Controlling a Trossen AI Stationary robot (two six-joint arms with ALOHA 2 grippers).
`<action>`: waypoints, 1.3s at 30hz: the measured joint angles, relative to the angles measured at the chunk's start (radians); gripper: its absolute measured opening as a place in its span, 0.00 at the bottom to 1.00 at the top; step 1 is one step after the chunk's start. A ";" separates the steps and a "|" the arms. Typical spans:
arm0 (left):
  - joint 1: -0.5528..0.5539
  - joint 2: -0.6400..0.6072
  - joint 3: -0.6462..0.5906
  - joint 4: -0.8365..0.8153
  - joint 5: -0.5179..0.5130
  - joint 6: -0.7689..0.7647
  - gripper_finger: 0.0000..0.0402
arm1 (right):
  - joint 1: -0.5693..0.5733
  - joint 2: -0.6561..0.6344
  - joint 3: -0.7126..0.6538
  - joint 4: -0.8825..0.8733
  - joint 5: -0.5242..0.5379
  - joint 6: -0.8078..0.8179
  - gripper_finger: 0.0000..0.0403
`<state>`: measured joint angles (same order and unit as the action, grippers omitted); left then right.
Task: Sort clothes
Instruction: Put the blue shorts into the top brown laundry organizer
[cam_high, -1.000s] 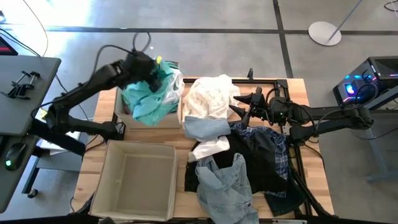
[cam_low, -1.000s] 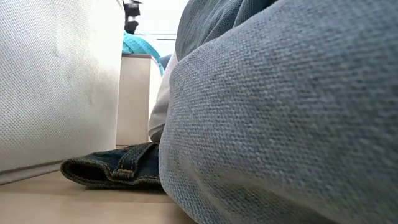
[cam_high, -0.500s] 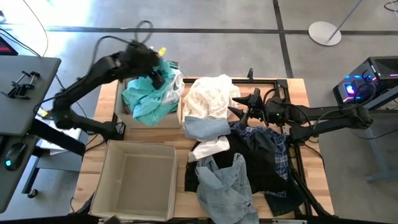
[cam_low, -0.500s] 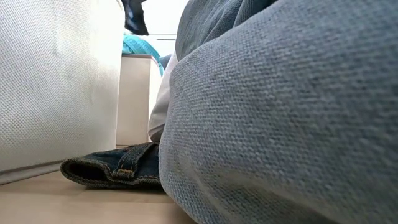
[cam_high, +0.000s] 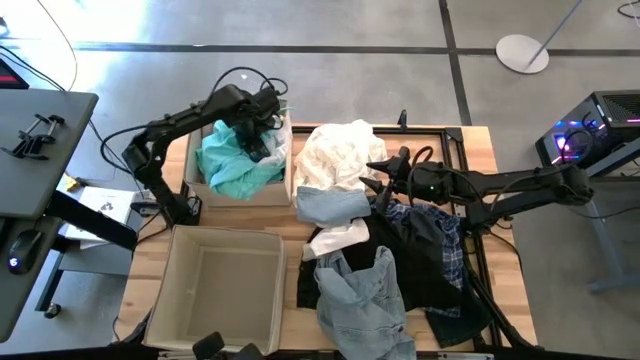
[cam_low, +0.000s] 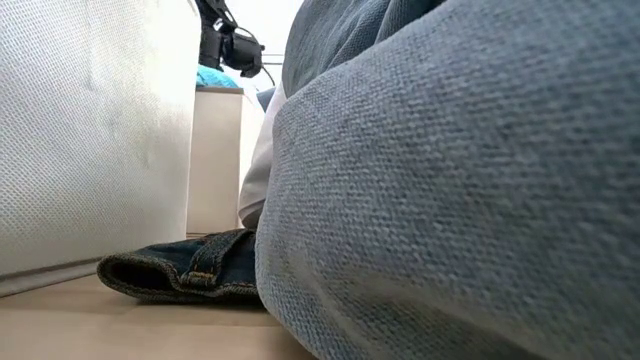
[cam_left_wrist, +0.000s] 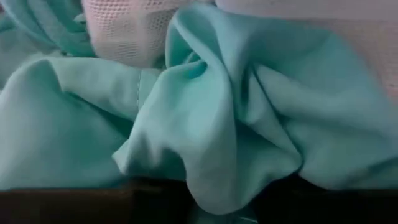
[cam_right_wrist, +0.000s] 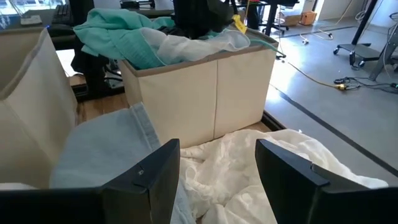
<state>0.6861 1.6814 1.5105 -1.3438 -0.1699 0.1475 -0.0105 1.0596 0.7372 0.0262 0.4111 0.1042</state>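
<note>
Since a second ago: left arm swung inward, its elbow folded nearer the bench (cam_high: 160, 165) edge, left claw (cam_high: 255, 135) now lowered into the far bin (cam_high: 280, 190) on the turquoise garment (cam_high: 225, 165); right claw (cam_high: 375, 175) slid a little toward the white garment (cam_high: 335, 155). Garment pile unchanged.

Left arm bent sharply, reaching across the far bin's rim, wrist turned down. Right arm stretched long and low across the bench from the right, claw at the edge of the white garment.

Left wrist view filled by turquoise folds (cam_left_wrist: 205, 118) pressed close, pale pink mesh (cam_left_wrist: 124, 28) behind; claw's own opening cannot be told there or from above. Right wrist view: right claw (cam_right_wrist: 217, 171) spread wide, holding nothing, white garment (cam_right_wrist: 249, 168) beneath it, pale blue denim (cam_right_wrist: 106, 152) beside, far bin (cam_right_wrist: 205, 93) ahead heaped with turquoise. Low view: pale denim (cam_low: 450, 200) blocking most of the scene, dark denim hem (cam_low: 185, 270) on the bench, left claw (cam_low: 235, 50) above the bin. High view alone: plaid garment (cam_high: 440, 235), black garment (cam_high: 390, 260), near empty bin (cam_high: 185, 240).
</note>
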 joint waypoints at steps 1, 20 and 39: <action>0.000 0.000 0.000 0.009 0.013 0.013 0.32 | 0.000 0.000 0.000 0.000 0.001 -0.006 0.49; -0.069 -0.446 -0.044 0.010 0.172 -0.096 0.30 | 0.059 -0.002 0.000 0.070 0.005 -0.097 0.49; -0.054 -0.441 -0.451 0.323 0.267 -0.033 0.02 | 0.057 0.000 0.000 0.074 0.005 -0.131 0.49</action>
<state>0.6319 1.2403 1.0598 -1.0213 0.0975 0.1145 0.0464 1.0592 0.7372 0.1005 0.4160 -0.0269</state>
